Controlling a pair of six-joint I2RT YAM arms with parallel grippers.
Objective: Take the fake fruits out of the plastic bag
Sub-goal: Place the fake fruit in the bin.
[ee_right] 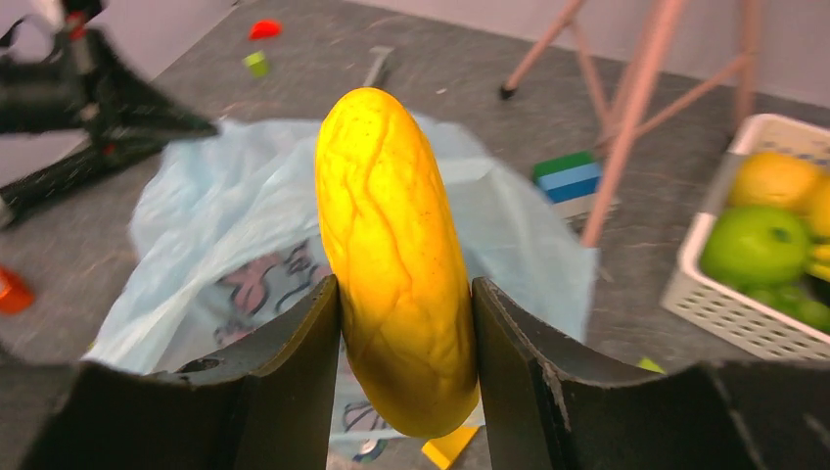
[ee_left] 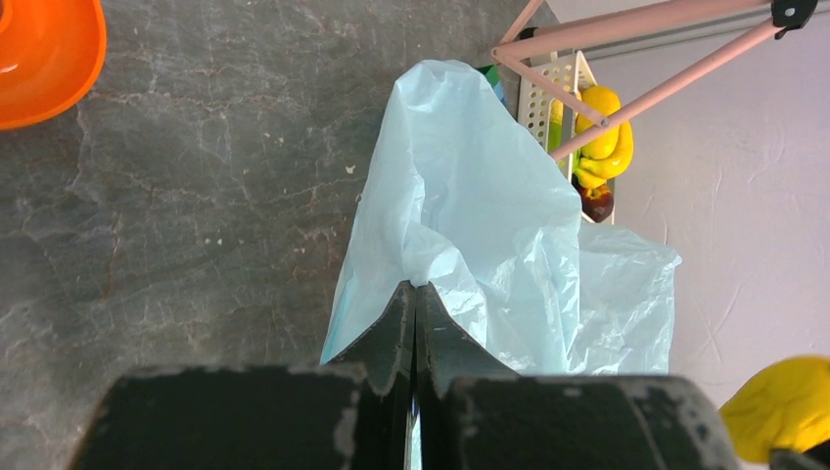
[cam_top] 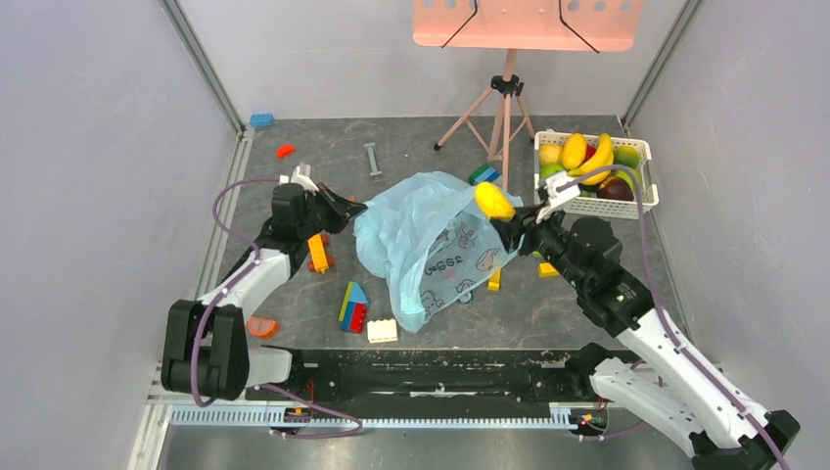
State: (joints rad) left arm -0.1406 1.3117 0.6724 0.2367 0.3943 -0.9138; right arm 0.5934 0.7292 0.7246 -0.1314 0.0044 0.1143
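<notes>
Right gripper (ee_right: pixel 406 323) clamps the yellow oblong fruit (ee_right: pixel 396 255) above the plastic bag (cam_top: pixel 431 240); left gripper (ee_left: pixel 416 304) pinches its edge.

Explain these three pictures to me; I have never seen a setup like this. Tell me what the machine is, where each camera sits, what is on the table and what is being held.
These are two robot arms bolted at the near edge of a table, each ending in a two-finger gripper. The wide picture looks down from above and behind them; the other two come from small cameras on each wrist, so each shows its own fingers.

The left gripper is shut on a fold of the light-blue plastic bag, pinching its edge. The right gripper is shut on a yellow oblong fruit, held above the bag.

At the far right stands a white basket with more toy fruit, including a banana bunch. Coloured blocks lie scattered around the bag, and a pink tripod stands at the back.
</notes>
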